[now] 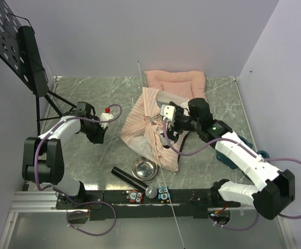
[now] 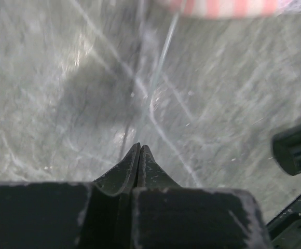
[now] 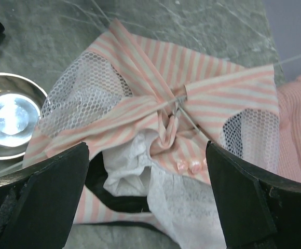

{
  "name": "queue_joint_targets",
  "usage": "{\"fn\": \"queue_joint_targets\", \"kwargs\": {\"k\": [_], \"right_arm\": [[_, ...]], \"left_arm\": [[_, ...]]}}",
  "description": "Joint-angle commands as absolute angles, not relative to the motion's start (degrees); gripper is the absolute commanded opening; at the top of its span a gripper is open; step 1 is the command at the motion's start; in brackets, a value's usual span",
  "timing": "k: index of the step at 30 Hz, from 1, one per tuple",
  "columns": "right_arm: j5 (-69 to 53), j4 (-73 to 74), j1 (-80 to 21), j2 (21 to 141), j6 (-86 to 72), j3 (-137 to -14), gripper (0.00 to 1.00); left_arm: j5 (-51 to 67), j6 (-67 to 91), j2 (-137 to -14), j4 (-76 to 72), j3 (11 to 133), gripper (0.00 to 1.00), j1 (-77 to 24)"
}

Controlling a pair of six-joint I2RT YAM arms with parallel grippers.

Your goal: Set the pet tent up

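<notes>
The grey marbled tabletop (image 1: 88, 155) carried everything. The pet tent (image 1: 145, 129) lay on it collapsed, a crumpled heap of pink-and-white stripes and white mesh, with black floor fabric showing at its right side. In the right wrist view the striped panels of the pet tent (image 3: 155, 104) twisted together into a knot at its middle. A pink quilted cushion (image 1: 176, 80) lay just beyond the tent, touching its far edge.

The right gripper (image 1: 167, 115) hung above the tent's middle. Its fingers were spread wide and held nothing, as the right wrist view of the gripper (image 3: 146, 150) showed.

The left gripper (image 1: 97, 136) sat low over the tabletop, to the left of the tent and apart from it. In the left wrist view its fingers were pressed together (image 2: 139, 150). A thin white pole (image 2: 158, 78) ran from the tent's edge down to their tips, but I could not tell whether it was pinched between them.

A steel bowl (image 1: 144, 168) stood just beside the tent's near edge. A black cylinder (image 1: 130, 177) lay touching the bowl on the side away from the tent.
</notes>
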State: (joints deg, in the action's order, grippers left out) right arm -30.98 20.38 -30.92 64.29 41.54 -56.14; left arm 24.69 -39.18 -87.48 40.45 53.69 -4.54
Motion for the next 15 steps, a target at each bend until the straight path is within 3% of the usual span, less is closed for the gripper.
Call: {"fn": "queue_joint_targets", "kwargs": {"k": [1,5,8,11,15], "right_arm": [[-34.45,12.05,-33.31,67.49,45.35,-56.51,1.0],[-35.59,8.18,-35.24,70.74,45.44,-57.21,0.99],[-37.17,8.26,-35.95,72.51,45.44,-58.53,0.99],[-37.7,7.65,-36.38,72.86,46.31,-58.19,0.99],[-37.53,6.95,-37.0,73.47,48.07,-57.31,0.99]], "left_arm": [[31.9,-41.05,-87.01,42.62,57.13,0.01,-4.66],[33.14,-38.68,-84.73,42.29,56.87,0.01,-4.75],[30.07,-39.1,-84.29,40.43,55.47,0.32,-4.66],[26.64,-41.91,-84.64,38.59,52.92,0.56,-4.22],[23.47,-45.61,-86.83,37.53,51.24,0.61,-4.04]]}}
